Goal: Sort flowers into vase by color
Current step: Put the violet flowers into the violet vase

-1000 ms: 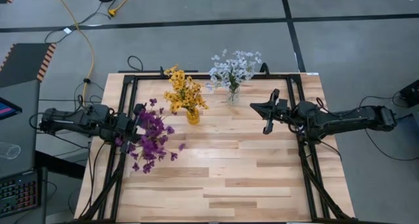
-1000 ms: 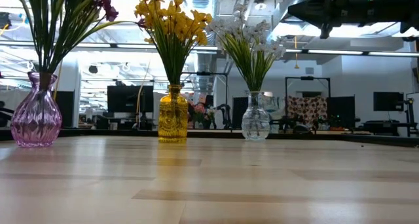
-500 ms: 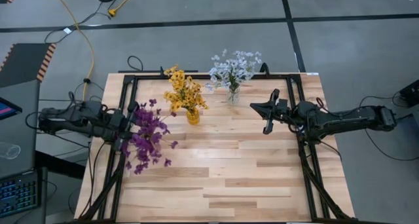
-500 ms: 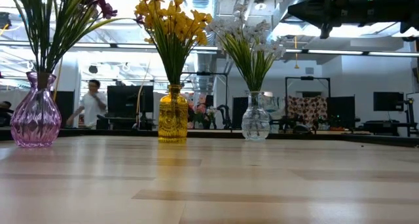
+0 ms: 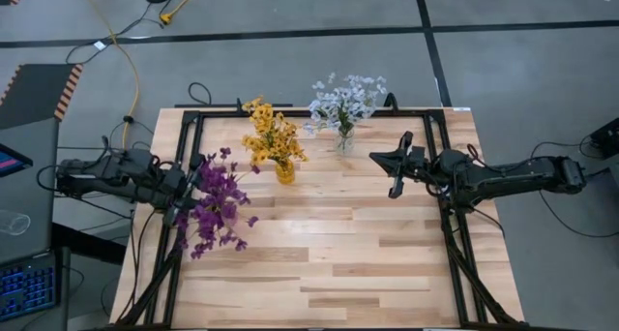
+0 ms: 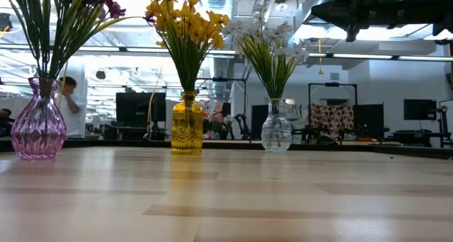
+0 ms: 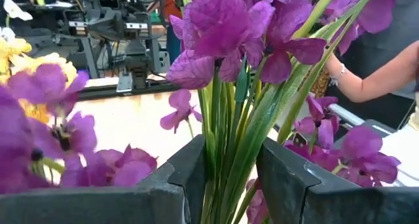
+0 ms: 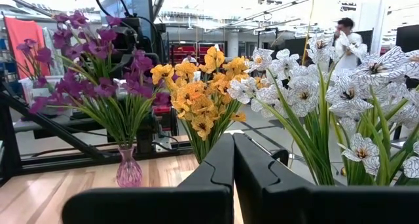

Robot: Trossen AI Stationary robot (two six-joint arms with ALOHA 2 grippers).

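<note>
The purple flowers (image 5: 218,205) stand with their green stems in a pink glass vase (image 6: 39,125) at the table's left. My left gripper (image 5: 184,191) reaches in level from the left and is shut on those stems (image 7: 229,152). Yellow flowers (image 5: 271,137) fill a yellow vase (image 6: 187,125), and white flowers (image 5: 343,104) fill a clear vase (image 6: 276,129), both near the far edge. My right gripper (image 5: 375,158) hangs shut above the table's right half, touching nothing. My left gripper pinches the bunch of green stems (image 7: 226,165) of the purple flowers between its two fingers (image 7: 190,171), below the blossoms. It comes level from the table's left, fingers across the stems. The stems' lower ends stay in the pink vase and the bunch stands nearly upright.
A black metal frame (image 5: 193,118) runs along the table's left, far and right edges. The near half of the wooden table (image 5: 329,263) carries no objects. A person (image 6: 67,104) walks in the room behind, and a person's arm (image 7: 380,73) shows beyond the table.
My left gripper has drawn back a little toward the table's left edge, staying shut on the stems. The purple bunch has tipped with it: the blossoms swung toward the left and near side, while the stems' lower ends stayed in the vase.
</note>
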